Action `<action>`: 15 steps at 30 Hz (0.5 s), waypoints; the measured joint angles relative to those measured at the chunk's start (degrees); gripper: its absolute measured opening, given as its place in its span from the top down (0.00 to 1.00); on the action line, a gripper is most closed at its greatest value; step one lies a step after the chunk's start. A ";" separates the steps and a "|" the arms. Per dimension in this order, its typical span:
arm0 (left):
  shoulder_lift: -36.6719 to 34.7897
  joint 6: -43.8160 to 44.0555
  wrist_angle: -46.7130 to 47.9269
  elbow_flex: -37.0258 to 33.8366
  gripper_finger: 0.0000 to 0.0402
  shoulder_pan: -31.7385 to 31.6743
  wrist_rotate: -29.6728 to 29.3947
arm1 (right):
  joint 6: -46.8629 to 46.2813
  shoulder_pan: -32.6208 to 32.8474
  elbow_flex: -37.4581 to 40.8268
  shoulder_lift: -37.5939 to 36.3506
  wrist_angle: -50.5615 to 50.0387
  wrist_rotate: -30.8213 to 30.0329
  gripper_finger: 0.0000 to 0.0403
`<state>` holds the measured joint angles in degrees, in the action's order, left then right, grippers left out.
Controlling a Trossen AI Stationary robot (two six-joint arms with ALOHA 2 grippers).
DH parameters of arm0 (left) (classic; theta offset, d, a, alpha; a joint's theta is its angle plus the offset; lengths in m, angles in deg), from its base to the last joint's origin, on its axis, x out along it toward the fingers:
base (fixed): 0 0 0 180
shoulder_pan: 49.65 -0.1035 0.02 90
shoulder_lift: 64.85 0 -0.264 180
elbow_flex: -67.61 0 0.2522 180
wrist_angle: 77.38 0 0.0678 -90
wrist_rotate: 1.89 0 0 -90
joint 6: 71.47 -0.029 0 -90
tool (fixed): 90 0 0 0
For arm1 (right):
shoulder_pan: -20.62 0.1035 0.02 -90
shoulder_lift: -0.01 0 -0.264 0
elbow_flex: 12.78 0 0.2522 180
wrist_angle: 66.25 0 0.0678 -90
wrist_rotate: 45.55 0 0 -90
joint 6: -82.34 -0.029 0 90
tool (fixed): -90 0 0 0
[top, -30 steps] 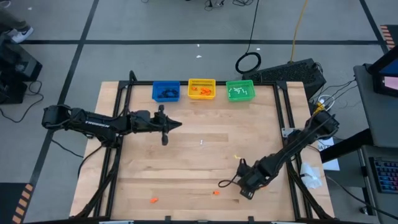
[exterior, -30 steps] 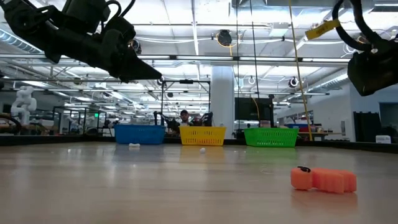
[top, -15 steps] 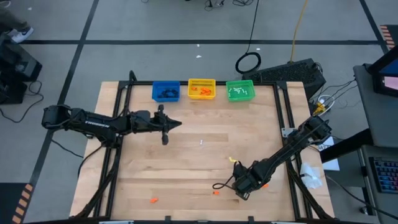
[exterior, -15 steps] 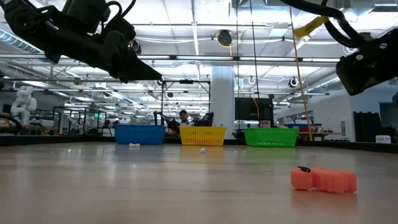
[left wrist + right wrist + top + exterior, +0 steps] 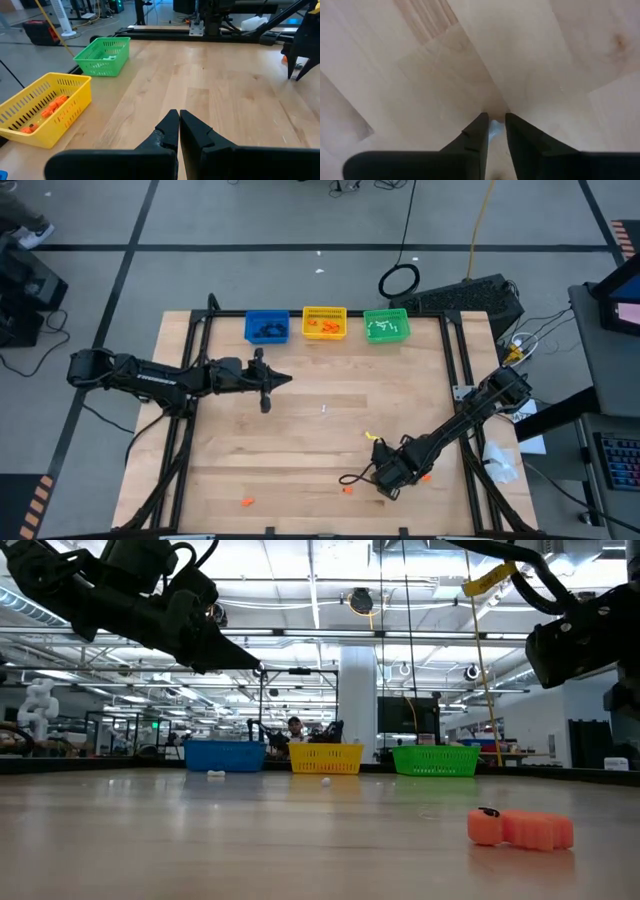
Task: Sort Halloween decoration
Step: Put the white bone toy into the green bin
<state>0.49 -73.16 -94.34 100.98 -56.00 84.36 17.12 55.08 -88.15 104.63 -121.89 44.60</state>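
Note:
Small Halloween trinkets lie loose on the wooden table: an orange one [image 5: 347, 489] [image 5: 520, 829] near the front edge, another orange one [image 5: 246, 502] at the front left, a white one [image 5: 325, 409] mid-table and a pale one [image 5: 368, 436]. My right gripper [image 5: 345, 478] [image 5: 495, 120] points down at the tabletop just beyond the first orange piece, its fingers drawn close on a tiny pale trinket. My left gripper [image 5: 288, 380] [image 5: 178, 117] hangs shut and empty above the table's left half. My right gripper has a tiny pale trinket [image 5: 495, 126] in the narrow gap between its two fingertips [image 5: 479, 131]. The fingers come from above, pointing down at the wood. The piece still rests on the table.
Three bins stand in a row at the far edge: blue [image 5: 266, 327] with dark pieces, yellow [image 5: 324, 323] with orange ones, green [image 5: 386, 326] with white ones. Black rails run along the table's left and right sides.
My right gripper has moved a little toward the table's left edge, staying low over the wood near the front.

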 joint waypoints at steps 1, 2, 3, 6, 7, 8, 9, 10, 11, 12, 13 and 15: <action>0.00 0.00 0.00 0.01 0.98 0.00 0.00 | 0.20 -0.26 0.02 0.01 -0.17 0.08 0.86; 0.00 0.00 0.00 0.01 0.98 0.00 0.00 | 0.43 -0.52 0.02 -0.06 -0.46 0.11 0.87; 0.00 0.00 0.00 -0.01 0.98 0.00 0.00 | 0.75 -0.76 0.06 -0.19 -0.74 0.12 0.88; 0.00 0.00 0.00 0.01 0.98 0.00 0.00 | 2.75 -1.71 -0.18 -0.20 -1.67 0.41 0.91; 0.00 0.00 -0.02 0.01 0.98 0.00 0.00 | 3.50 -2.03 -0.32 -0.18 -2.19 0.59 0.92; 0.00 0.00 -0.02 0.01 0.98 0.00 0.00 | 4.41 -2.40 -0.58 -0.16 -2.64 0.63 0.93; 0.00 0.02 -0.02 0.01 0.98 0.00 0.00 | 5.23 -2.79 -0.74 -0.14 -2.87 0.65 0.94; 0.00 0.04 -0.02 -0.01 0.98 0.00 0.00 | 6.21 -3.29 -0.98 -0.12 -2.98 0.65 0.95; 0.00 0.08 -0.02 0.01 0.98 0.00 0.00 | 7.04 -3.75 -1.26 -0.14 -3.11 0.63 0.95; 0.00 0.10 -0.02 0.01 0.98 0.00 0.00 | 7.89 -4.19 -1.65 -0.12 -3.46 0.49 0.95; 0.01 0.10 -0.02 0.01 0.98 0.00 0.00 | 8.95 -4.64 -2.01 -0.06 -3.83 0.22 0.95; 0.01 0.09 -0.02 0.01 0.98 0.00 0.00 | 11.07 -5.46 -2.68 0.02 -4.21 -0.47 0.96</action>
<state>0.50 -73.07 -94.37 100.99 -56.00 84.36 28.20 49.62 -90.82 104.65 -126.11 44.13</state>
